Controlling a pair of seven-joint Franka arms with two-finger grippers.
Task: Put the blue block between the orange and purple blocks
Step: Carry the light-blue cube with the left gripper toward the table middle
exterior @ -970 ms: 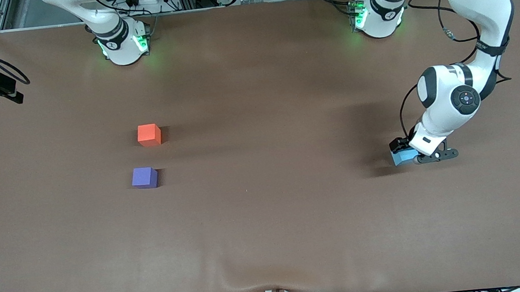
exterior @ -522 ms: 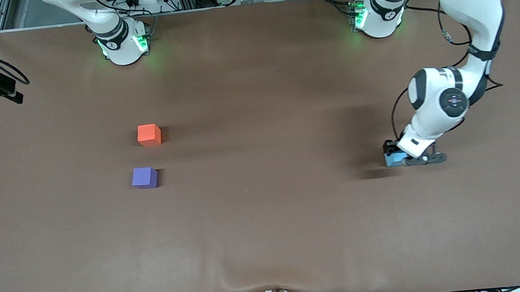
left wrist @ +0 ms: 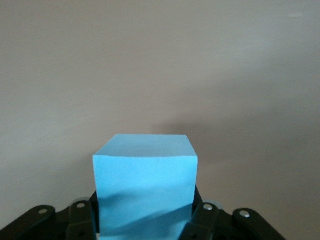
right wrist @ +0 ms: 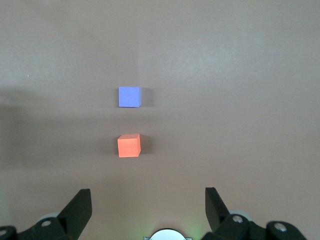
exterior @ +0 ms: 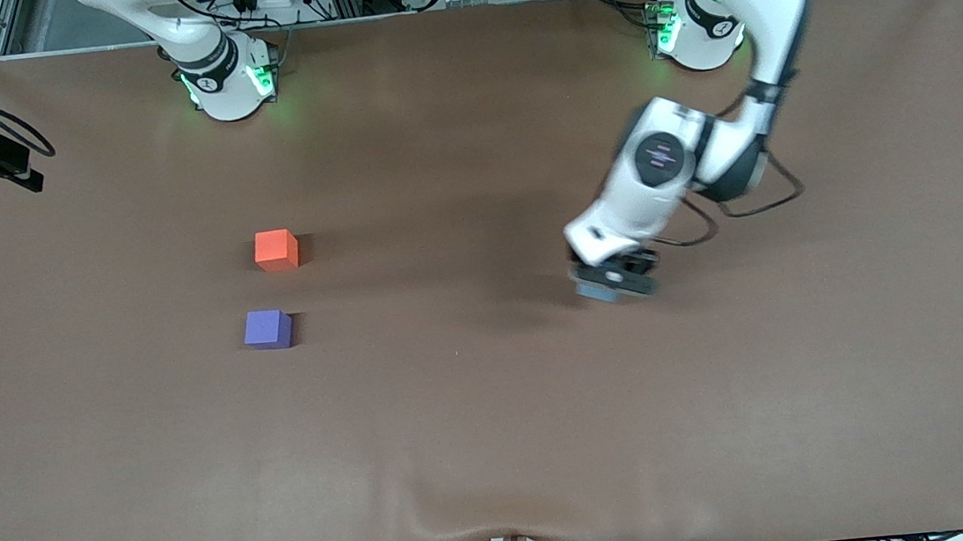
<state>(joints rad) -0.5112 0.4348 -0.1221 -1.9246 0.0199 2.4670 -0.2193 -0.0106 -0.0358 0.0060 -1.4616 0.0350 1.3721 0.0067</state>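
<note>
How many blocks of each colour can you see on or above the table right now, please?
Blue block: 1, held in the shut left gripper over the table's middle
Orange block: 1, on the table
Purple block: 1, on the table, nearer the front camera than the orange one
Total: 3 blocks

Plain brown table (exterior: 479, 430), just two cubes sitting on it. Orange block (exterior: 275, 250) sits toward the right arm's end, and the purple block (exterior: 267, 329) is near it, a bit closer to the front camera.
</note>
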